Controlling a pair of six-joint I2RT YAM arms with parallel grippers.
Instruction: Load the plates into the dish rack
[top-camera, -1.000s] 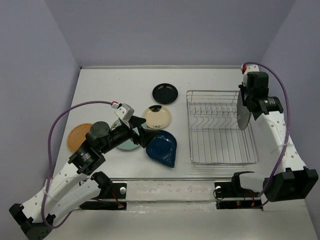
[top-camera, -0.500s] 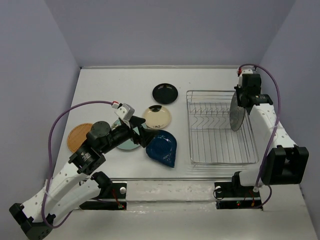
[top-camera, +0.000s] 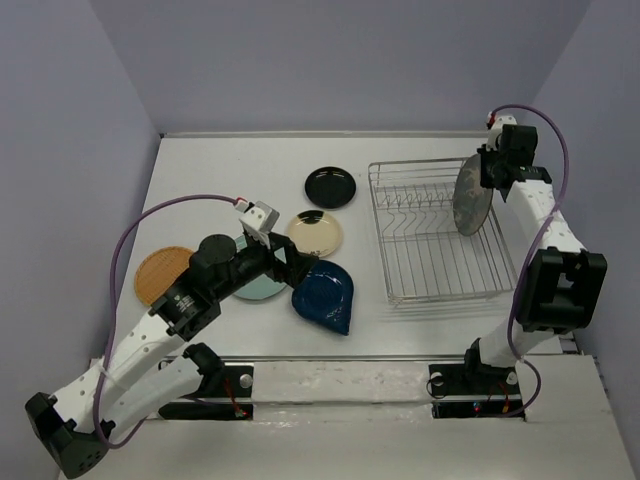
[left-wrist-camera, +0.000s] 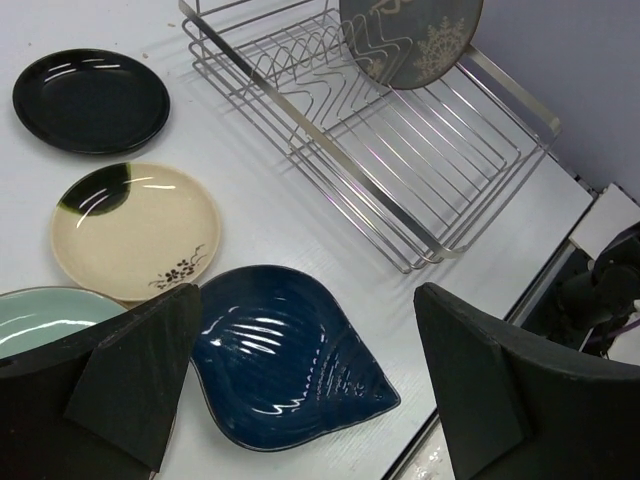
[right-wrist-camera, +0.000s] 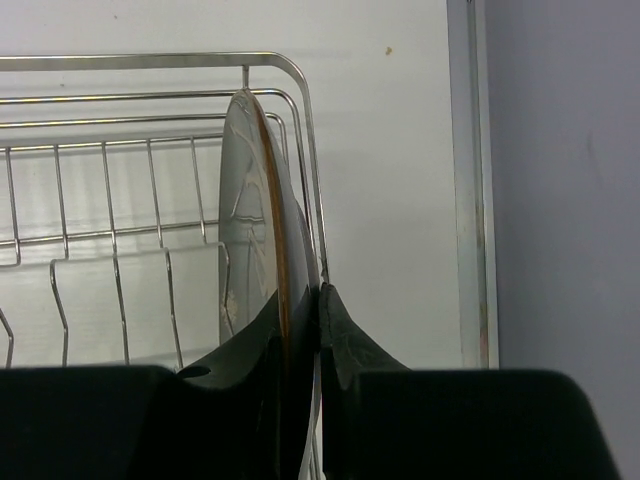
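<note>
Currently we log the grey plate (top-camera: 470, 197) upright at the dish rack's (top-camera: 445, 297) far right end, rim pinched by the right gripper (right-wrist-camera: 300, 325). The left wrist view shows its pale print; left gripper (left-wrist-camera: 310, 385) hangs spread wide.

Bright, even light comes from above. A soft, thin shadow lies under the near edge of the dish rack (top-camera: 440, 235) on the white bench (top-camera: 230, 170). Left of the rack, glare streaks the black plate (left-wrist-camera: 90, 100) and the blue plate (left-wrist-camera: 290, 360).

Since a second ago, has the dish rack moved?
Yes. The dish rack slid toward the back wall: its far edge now aligns with the far rim of the black plate, not its middle.
</note>
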